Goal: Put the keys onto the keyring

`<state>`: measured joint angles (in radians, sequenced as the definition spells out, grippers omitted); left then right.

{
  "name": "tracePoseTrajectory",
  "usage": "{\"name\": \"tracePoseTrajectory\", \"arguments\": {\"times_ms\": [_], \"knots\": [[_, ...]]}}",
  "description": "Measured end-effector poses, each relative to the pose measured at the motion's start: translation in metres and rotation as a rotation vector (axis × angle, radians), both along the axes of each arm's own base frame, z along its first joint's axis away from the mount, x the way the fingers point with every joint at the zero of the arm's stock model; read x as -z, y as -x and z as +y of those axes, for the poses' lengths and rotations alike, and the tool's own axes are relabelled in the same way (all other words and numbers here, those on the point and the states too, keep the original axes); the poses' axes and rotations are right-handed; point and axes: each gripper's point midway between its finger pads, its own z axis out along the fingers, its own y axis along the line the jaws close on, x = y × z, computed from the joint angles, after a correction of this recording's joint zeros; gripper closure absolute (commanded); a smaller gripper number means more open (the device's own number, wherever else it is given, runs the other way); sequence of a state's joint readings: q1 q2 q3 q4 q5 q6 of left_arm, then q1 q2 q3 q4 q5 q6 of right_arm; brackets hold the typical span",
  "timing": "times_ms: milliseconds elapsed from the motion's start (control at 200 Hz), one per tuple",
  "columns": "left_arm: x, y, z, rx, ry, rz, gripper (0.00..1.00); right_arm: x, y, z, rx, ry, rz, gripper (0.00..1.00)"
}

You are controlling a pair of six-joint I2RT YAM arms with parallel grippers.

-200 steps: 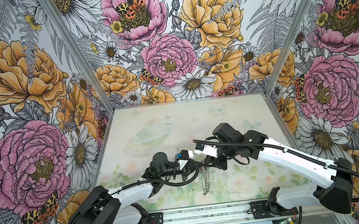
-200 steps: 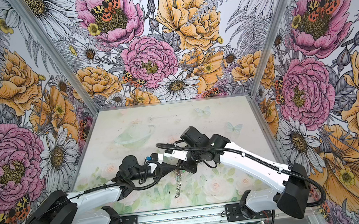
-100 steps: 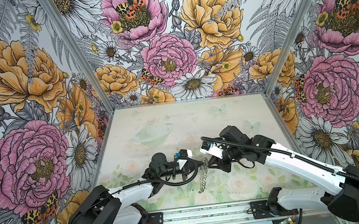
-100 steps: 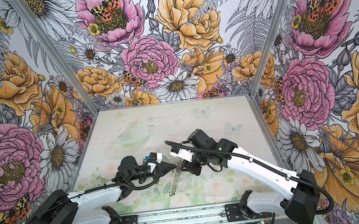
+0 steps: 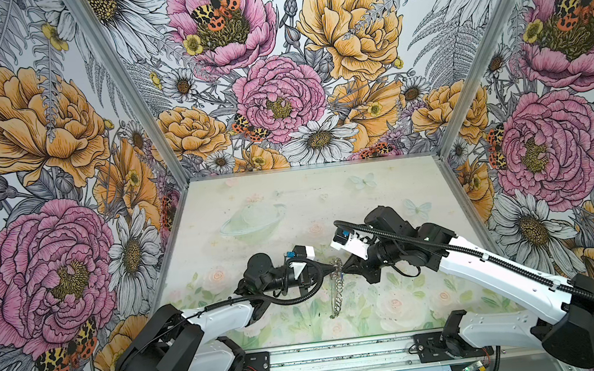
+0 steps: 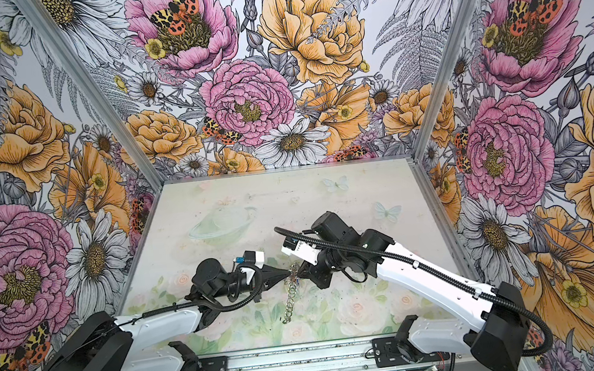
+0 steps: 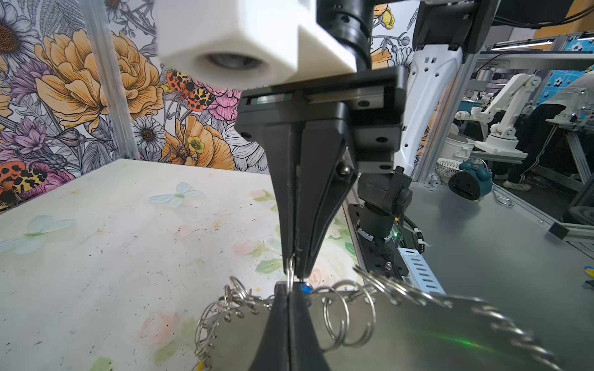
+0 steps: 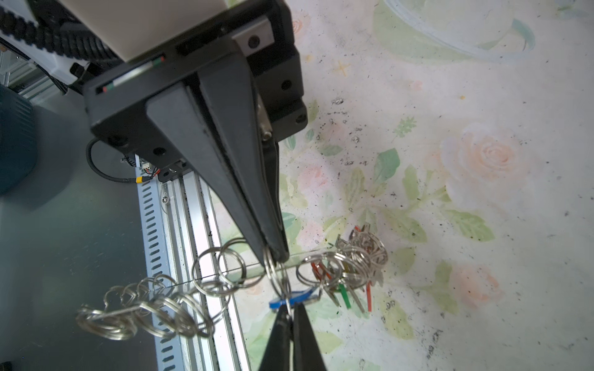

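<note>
Keyring (image 7: 401,321): flat grey metal hoop, pinched in closed left end effector (image 8: 274,252).
Keys (image 8: 344,273): ring of blue plastic tag (image 8: 291,297) clamped by right end effector (image 8: 291,310).

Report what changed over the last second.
The right gripper shifted slightly right and shut on a small ring at the top of the keyring, whose lower end swung slightly left. The left gripper kept its grip on the keyring.

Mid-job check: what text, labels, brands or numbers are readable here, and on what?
None readable in any view.
key tags: seen edge-on, faces hidden.
keyring: bare metal, no marking visible.
</note>
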<state>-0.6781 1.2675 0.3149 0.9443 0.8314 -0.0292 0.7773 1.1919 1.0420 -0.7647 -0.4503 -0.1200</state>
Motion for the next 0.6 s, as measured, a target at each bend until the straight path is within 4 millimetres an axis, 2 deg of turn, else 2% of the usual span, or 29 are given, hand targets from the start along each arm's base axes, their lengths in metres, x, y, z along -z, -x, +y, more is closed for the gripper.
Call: {"name": "tracePoseTrajectory", "arguments": {"times_ms": [285, 601], "knots": [[-0.0013, 0.0004, 0.0007, 0.012, 0.019, 0.006, 1.0, -0.0019, 0.002, 0.0017, -0.009, -0.02, 0.017, 1.0], [-0.0007, 0.0026, 0.0009, 0.044, 0.068, 0.03, 1.0, 0.0034, 0.0079, 0.0083, -0.038, -0.054, 0.058, 0.98]]}}
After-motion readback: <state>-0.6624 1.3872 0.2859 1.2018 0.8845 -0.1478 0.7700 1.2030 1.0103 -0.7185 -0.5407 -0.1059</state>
